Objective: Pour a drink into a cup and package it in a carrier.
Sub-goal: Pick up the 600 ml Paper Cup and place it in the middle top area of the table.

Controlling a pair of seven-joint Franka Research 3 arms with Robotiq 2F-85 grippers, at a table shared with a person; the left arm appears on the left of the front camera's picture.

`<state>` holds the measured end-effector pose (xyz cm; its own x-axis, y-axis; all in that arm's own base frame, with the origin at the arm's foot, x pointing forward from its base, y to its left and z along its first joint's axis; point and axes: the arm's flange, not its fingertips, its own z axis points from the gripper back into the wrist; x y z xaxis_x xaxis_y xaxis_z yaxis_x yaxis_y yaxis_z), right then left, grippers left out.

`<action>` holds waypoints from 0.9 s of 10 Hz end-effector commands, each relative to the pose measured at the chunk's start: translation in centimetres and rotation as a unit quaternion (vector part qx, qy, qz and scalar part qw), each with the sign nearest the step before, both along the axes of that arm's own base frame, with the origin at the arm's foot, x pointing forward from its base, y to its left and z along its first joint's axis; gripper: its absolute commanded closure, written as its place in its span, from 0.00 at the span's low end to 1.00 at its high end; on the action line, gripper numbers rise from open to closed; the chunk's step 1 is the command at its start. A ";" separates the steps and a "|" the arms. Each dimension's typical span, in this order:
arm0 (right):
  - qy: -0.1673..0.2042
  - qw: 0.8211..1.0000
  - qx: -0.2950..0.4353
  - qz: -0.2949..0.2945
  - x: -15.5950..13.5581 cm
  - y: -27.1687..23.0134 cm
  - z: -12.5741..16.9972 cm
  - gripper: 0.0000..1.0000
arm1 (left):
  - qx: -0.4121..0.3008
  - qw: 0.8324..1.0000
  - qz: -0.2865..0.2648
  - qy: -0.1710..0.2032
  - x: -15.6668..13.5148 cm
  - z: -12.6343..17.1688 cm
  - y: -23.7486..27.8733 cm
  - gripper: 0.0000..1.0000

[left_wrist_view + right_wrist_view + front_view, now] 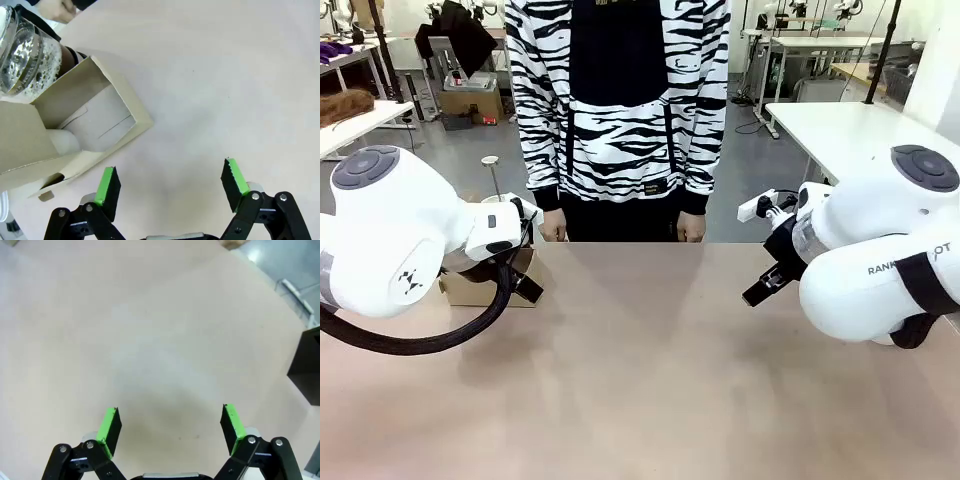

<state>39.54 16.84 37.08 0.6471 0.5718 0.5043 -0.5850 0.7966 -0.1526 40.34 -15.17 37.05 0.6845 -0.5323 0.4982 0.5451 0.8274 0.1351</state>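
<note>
We find both pincers with jaws apart, gripping nothing. The left pincer [169,172] hangs over the pale tan surface [225,75], just beside an open brown cardboard box [125,97]. A white paper cup [95,125] appears to lie on its side inside that box. A clear glass jug [22,55] stands close behind the box, with dark brown liquid [67,56] showing at its edge. The right pincer [170,412] hangs well apart from the box. A person in a striped top [620,100] stands at the far side.
</note>
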 end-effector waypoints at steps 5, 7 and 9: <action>0.000 1.000 0.000 0.000 0.0 0.0 0.0 0.00 | 0.000 1.000 0.000 0.000 0.0 0.0 0.0 0.00; 0.000 1.000 0.000 0.000 0.0 0.0 0.0 0.00 | 0.000 1.000 0.000 0.000 0.0 0.0 0.0 0.00; -0.019 1.000 -0.019 -0.002 0.9 0.1 2.7 0.00 | 0.000 1.000 0.000 0.000 0.0 0.0 0.0 0.00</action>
